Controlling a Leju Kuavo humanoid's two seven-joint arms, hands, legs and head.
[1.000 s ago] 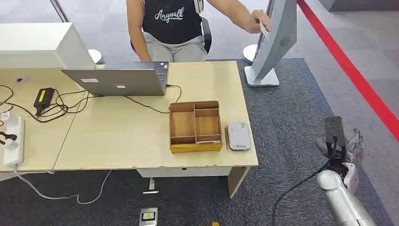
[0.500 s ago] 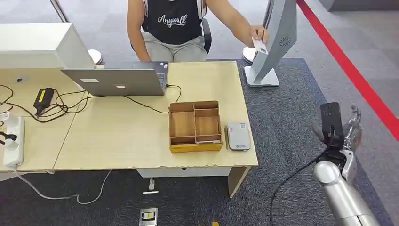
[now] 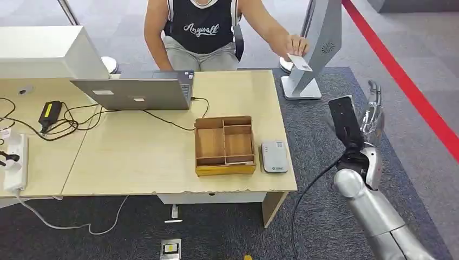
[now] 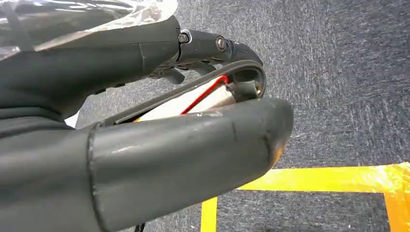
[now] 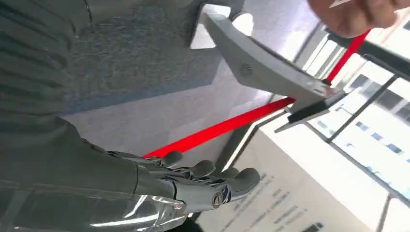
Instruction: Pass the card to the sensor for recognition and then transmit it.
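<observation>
A person seated behind the desk holds out a white card (image 3: 299, 62) over the desk's far right corner. My right hand (image 3: 372, 110) is raised beside the desk on its right, below and to the right of the card, fingers stretched out and holding nothing; the right wrist view shows the same hand (image 5: 193, 186) with its fingers straight. The grey card sensor (image 3: 274, 156) lies flat on the desk near the front right corner, next to a wooden tray (image 3: 224, 145). My left hand (image 4: 183, 121) hangs over the carpet with its fingers open.
A grey curved kiosk stand (image 3: 319, 43) rises just behind the card on the carpet. A laptop (image 3: 135, 92), cables and a power strip (image 3: 15, 162) occupy the desk's left part. A red barrier belt (image 3: 411, 86) runs along the right. Yellow tape (image 4: 338, 179) marks the floor.
My right arm has risen and swung left toward the desk corner. The person's hand has lowered the card away from the stand and toward my hand.
</observation>
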